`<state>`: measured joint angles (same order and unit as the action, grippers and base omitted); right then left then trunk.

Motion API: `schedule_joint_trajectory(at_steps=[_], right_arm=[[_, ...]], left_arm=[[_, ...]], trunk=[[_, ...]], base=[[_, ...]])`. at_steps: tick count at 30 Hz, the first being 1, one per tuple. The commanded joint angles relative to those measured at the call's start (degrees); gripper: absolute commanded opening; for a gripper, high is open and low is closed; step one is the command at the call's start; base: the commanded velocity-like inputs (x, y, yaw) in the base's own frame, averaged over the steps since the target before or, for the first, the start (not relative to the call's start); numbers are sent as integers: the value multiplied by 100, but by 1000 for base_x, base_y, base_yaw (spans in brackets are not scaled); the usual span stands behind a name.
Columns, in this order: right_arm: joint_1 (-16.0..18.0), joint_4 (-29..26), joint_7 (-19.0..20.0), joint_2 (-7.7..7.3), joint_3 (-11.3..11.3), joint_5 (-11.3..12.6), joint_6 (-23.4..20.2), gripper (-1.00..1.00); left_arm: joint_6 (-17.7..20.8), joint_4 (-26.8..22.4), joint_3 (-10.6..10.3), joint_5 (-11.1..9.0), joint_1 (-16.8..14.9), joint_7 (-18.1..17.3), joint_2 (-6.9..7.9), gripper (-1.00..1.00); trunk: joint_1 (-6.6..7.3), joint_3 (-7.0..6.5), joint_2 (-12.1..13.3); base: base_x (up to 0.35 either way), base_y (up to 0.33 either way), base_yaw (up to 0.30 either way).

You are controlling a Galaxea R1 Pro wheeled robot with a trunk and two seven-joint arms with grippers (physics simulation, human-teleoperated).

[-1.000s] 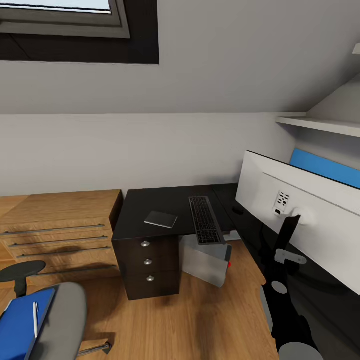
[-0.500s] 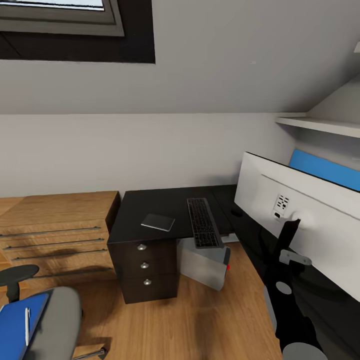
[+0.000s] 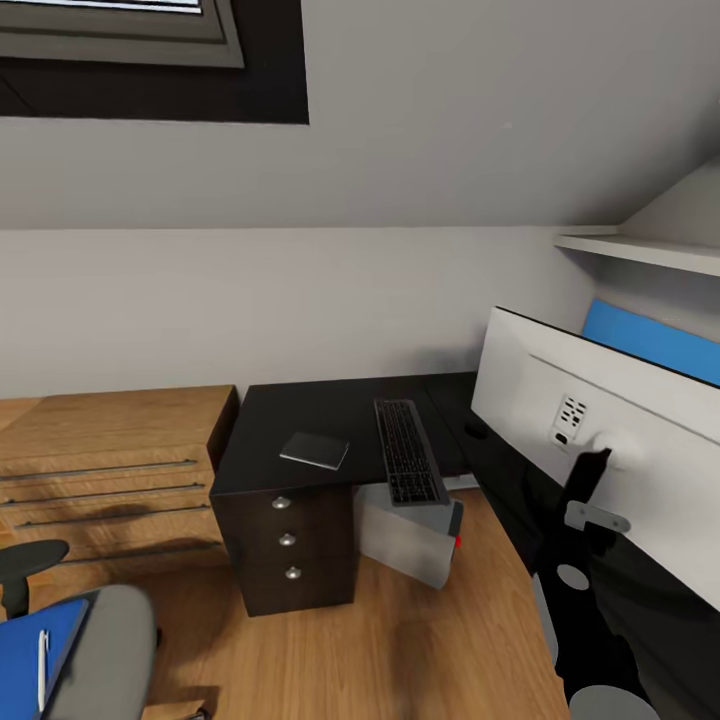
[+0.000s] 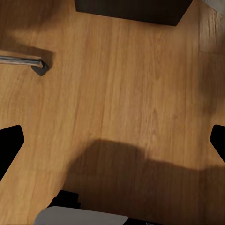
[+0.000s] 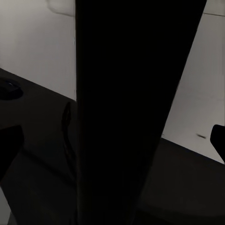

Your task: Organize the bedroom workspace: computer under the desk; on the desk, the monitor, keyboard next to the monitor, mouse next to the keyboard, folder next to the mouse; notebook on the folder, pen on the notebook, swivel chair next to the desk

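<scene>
The robot stands beside the black L-shaped desk [image 3: 330, 420], its right arm reaching close along the back of the monitor [image 3: 600, 440], which stands on the right wing of the surface. The keyboard [image 3: 408, 450] lies on the left wing with its near end overhanging the edge, the small dark notebook [image 3: 315, 450] just beside it, and the mouse [image 3: 476, 429] sits near the monitor's side. The grey computer [image 3: 410, 525] rests on the wooden floor [image 4: 122, 93] under the surface. At the lower left the swivel chair [image 3: 105, 650] carries the blue folder [image 3: 25, 665] with the white pen [image 3: 42, 668] lying on it.

The left hand [image 4: 112, 140] hangs open and empty over the floor, fingertips spread wide. The right hand [image 5: 112, 140] looks open too, its tips wide apart on either side of the monitor's dark stem, gripping nothing.

The step in hand seems to be about the monitor. The robot would do well to finish with the monitor first, then turn toward the chair, lifting the pen off before sliding the folder
</scene>
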<state>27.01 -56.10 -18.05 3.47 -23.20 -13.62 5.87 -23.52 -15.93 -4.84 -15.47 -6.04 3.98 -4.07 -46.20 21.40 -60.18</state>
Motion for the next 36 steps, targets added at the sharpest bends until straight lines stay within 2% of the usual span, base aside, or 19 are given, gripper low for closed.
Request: schedule_joint_trajectory(at_steps=[1,36], right_arm=[[6,3,-6,6,-15,-44,11,100],[6,6,3,5,-17,-44,11,100]], left_arm=[[-21,3,-50,-28,-4,42,3,100],[-21,3,-51,-32,-4,42,3,100]], trunk=[[-1,6,-4],[-1,6,-4]], base=[[60,0,0],[18,0,0]])
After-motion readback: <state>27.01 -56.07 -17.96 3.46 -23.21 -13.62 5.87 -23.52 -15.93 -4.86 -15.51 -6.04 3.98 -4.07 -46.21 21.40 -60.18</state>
